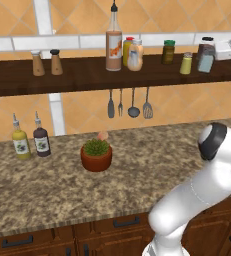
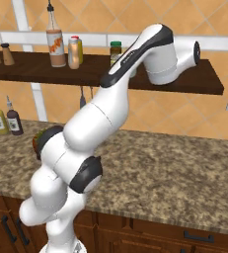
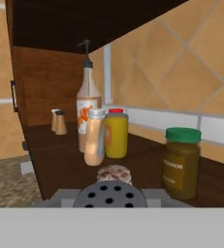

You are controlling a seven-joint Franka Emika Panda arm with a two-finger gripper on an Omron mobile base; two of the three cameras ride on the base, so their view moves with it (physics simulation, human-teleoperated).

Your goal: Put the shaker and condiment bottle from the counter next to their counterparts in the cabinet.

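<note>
The pale blue-grey shaker [image 1: 205, 65] is held tilted just over the right end of the cabinet shelf [image 1: 77, 75], with my gripper [image 1: 206, 55] shut on it from the side. In the hand view its grey perforated top [image 3: 108, 194] sits right at the bottom. A yellow-green shaker [image 1: 186, 63] stands just left of it. Further left, the condiment bottle [image 1: 135, 56] [image 3: 95, 138] with peach contents stands on the shelf. It touches the yellow red-capped bottle [image 1: 128, 49] [image 3: 116, 135], beside the tall orange-labelled bottle [image 1: 114, 47] [image 3: 88, 109]. In the right base view my arm hides the gripper.
A green-lidded jar [image 1: 168, 52] [image 3: 181, 162] stands between the bottles and the shakers. Two brown shakers [image 1: 46, 63] stand at the shelf's left end. On the counter [image 1: 137, 175] are a potted cactus [image 1: 96, 155] and two small bottles [image 1: 31, 142]. Utensils [image 1: 129, 102] hang under the shelf.
</note>
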